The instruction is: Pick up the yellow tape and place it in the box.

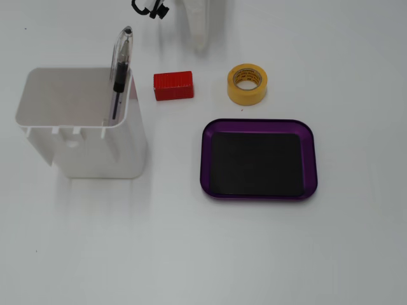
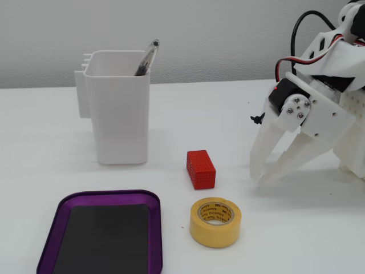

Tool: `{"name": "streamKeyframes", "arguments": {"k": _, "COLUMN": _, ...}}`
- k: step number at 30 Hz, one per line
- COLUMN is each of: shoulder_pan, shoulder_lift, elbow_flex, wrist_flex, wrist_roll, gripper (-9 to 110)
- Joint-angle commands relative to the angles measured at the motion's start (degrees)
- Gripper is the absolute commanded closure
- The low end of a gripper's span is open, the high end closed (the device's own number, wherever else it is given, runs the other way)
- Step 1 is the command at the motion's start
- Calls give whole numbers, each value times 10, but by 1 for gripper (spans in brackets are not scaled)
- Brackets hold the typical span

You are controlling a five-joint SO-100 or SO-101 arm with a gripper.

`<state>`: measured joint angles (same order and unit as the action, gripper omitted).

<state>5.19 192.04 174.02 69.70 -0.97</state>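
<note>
Showing tan printed core, text unreadable, yellow tape [image 2: 215, 222] sits beside box [image 2: 52, 220].

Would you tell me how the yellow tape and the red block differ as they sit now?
The yellow tape is a round ring lying flat with its tan core open upward; the red block is a solid ribbed rectangle. The tape sits nearer the purple tray than the block. Both rest untouched on the white table.

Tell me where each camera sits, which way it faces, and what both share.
A fixed view: overhead, looking straight down; only the fingers show at the top edge.
A fixed view: raised above the table, angled down, facing the arm side-on; the gripper rests near the table.
Shared: yellow tape, box, red block, white container.
</note>
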Motion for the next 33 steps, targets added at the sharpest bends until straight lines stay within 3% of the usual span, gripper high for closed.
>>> {"name": "streamKeyframes", "arguments": {"k": 1, "shoulder_pan": 11, "shoulder_lift": 38, "elbow_flex": -91, "wrist_flex": -29, "wrist_roll": -193, "gripper": 102}}
{"name": "streamKeyframes", "arguments": {"k": 6, "shoulder_pan": 11, "shoulder_lift": 43, "elbow_flex": -84, "wrist_flex": -36, "wrist_roll": -143, "gripper": 101}}
{"name": "streamKeyframes", "arguments": {"k": 11, "shoulder_pan": 10, "shoulder_lift": 47, "elbow_flex": -43, "wrist_flex": -63, "wrist_roll": -68, "gripper": 93}}
{"name": "streamKeyframes", "arguments": {"k": 17, "shoulder_pan": 9, "shoulder_lift": 40, "elbow_flex": -40, "wrist_flex": -69, "wrist_roll": -70, "gripper": 97}}
{"name": "streamKeyframes", "arguments": {"k": 22, "shoulder_pan": 10, "shoulder_lift": 12, "elbow_flex": -153, "wrist_flex": -48, "wrist_roll": -115, "gripper": 97}}
{"name": "streamKeyframes", "arguments": {"k": 30, "shoulder_pan": -1, "shoulder_lift": -335, "elbow_flex": -398, "wrist_flex": 3, "wrist_roll": -157, "gripper": 94}}
{"name": "streamKeyframes", "arguments": {"k": 33, "shoulder_pan": -54, "shoulder_lift": -468, "elbow_flex": -499, "wrist_flex": 35, "wrist_roll": -158, "gripper": 93}}
